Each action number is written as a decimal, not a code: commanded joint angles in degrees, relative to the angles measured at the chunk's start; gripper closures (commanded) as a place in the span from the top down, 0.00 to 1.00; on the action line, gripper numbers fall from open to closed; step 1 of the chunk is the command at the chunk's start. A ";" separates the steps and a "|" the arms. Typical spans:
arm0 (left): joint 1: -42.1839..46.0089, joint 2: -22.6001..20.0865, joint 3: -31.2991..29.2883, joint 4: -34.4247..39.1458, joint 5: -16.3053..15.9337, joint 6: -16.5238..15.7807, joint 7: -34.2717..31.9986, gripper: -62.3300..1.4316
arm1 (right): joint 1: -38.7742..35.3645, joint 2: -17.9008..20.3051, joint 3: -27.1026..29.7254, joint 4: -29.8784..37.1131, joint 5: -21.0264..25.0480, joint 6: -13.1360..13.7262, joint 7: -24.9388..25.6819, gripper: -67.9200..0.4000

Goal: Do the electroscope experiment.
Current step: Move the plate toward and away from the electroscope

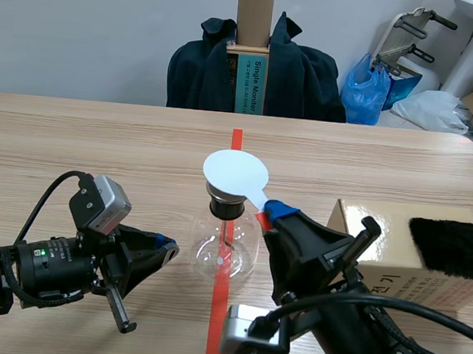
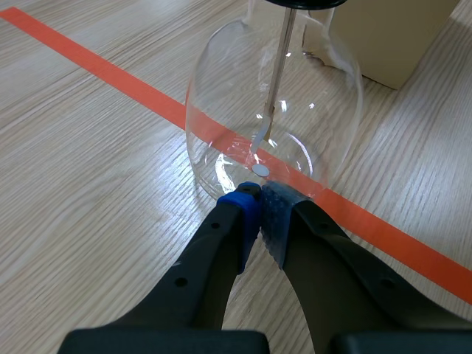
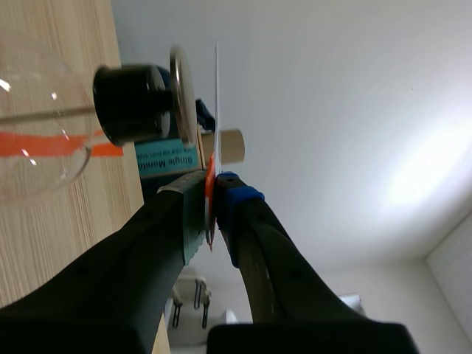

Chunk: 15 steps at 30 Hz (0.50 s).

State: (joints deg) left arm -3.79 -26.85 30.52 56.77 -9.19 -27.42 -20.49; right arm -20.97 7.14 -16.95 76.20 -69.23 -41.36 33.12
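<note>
The electroscope is a clear glass flask point(image 1: 224, 254) with a black stopper point(image 1: 225, 202), standing on the orange tape line. A thin rod point(image 2: 276, 74) hangs inside it. My right gripper point(image 1: 273, 213) is shut on the red handle of a white round paddle point(image 1: 235, 174), whose disc lies just over the flask's top. In the right wrist view the paddle point(image 3: 216, 96) shows edge-on, close beside the metal top plate point(image 3: 181, 96). My left gripper point(image 1: 165, 245) is shut on nothing, low at the flask's left. Its tips point(image 2: 258, 195) sit a little way from the flask point(image 2: 221, 96), above the table.
A cardboard box point(image 1: 394, 251) with a black furry cloth point(image 1: 452, 247) on top stands at the right, close behind my right arm. Across the table is a chair draped with a dark jacket point(image 1: 257, 72). Bags and boxes lie on the floor at the far right.
</note>
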 commanded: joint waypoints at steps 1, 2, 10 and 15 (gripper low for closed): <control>-0.17 0.15 -0.22 1.33 -0.37 -0.11 -1.11 0.07 | 0.48 0.31 0.39 1.01 0.39 -1.01 -1.68 0.02; -0.17 0.13 -0.22 1.33 -0.37 -0.11 -1.11 0.07 | 0.48 0.31 0.39 1.01 0.39 -1.01 -2.95 0.02; -0.17 0.13 -0.22 1.33 -0.37 -0.11 -1.11 0.07 | 0.48 0.33 0.42 1.01 0.39 -1.03 -11.74 0.02; -0.17 0.13 -0.22 1.33 -0.37 -0.11 -1.11 0.07 | 0.48 0.33 1.18 1.01 0.39 -1.03 -14.75 0.02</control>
State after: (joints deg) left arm -3.79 -26.83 30.52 56.77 -9.19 -27.42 -20.49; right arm -20.97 7.14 -16.45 76.20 -69.21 -41.34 18.74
